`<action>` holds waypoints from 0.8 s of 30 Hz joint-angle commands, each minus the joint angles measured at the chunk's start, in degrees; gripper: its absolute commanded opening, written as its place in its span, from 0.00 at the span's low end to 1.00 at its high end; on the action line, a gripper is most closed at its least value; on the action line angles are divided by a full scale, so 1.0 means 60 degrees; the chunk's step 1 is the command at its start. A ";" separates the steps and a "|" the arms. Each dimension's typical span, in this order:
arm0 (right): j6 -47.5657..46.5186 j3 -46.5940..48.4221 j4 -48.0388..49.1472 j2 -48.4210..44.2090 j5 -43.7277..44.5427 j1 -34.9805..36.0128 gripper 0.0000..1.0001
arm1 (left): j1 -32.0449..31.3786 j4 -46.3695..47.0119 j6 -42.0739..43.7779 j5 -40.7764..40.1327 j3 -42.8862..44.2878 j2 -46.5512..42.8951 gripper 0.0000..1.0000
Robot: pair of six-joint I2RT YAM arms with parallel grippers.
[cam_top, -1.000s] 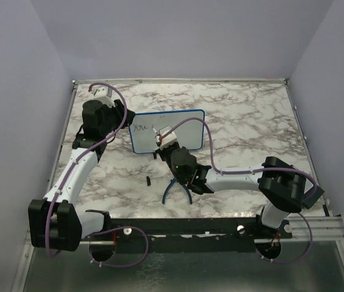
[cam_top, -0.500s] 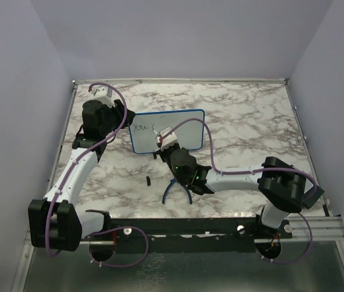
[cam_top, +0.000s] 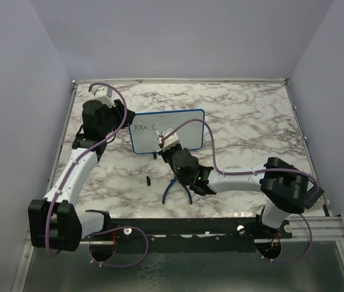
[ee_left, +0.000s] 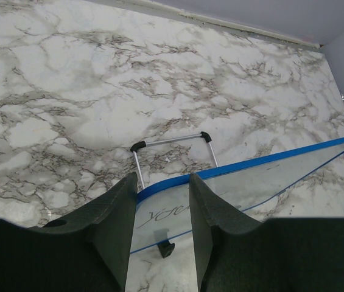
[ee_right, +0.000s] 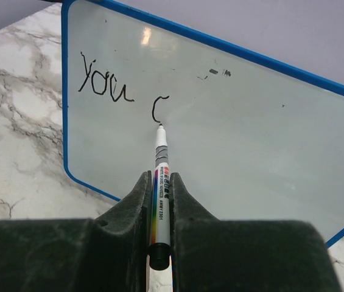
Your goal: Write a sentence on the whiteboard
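1 word and 1 letter of the sentence [ee_right: 112,85], "You c", stand on the whiteboard [cam_top: 173,119], propped left of centre on the table [cam_top: 251,121]; the right end effector [ee_right: 159,177] clamps the marker [ee_right: 161,149], tip at the foot of the "c". The left end effector [ee_left: 164,182] sits partly open astride the board's top-left corner, contact unclear, so excess tip pressure may tip or slide the board and break the stroke.
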 commanded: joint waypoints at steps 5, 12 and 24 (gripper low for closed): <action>-0.0140 -0.0708 0.0373 -0.1006 -0.0944 -0.0038 0.01 | -0.0031 -0.0134 0.0020 0.0388 -0.0125 -0.0161 0.40; -0.0300 -0.0608 0.0477 -0.0858 -0.0208 -0.0049 0.01 | -0.0035 -0.0135 0.0022 0.0396 -0.0125 -0.0146 0.40; -0.0477 -0.0337 0.0687 -0.0562 0.0094 -0.0190 0.01 | -0.0032 -0.0139 0.0020 0.0411 -0.0125 -0.0132 0.40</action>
